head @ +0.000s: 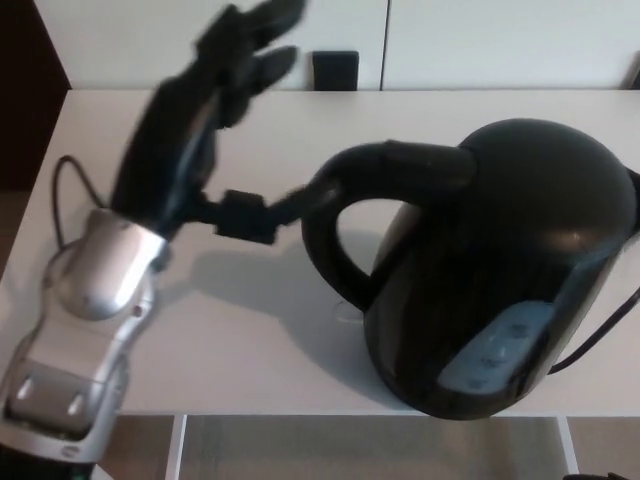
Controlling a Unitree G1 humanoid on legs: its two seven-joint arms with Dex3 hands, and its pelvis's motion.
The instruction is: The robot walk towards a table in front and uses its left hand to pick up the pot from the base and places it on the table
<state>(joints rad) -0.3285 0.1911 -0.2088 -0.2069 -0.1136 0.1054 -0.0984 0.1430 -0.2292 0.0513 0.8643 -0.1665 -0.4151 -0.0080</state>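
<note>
Reaching step: left hand (185,130) spread, empty, just beside pot (500,270) handle (330,215); next, wrap the handle.

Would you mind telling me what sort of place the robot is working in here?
Probably an indoor test room or office kitchenette: a plain white table, a black electric kettle with its cord, and white wall panels with a black square fitting behind.
</note>
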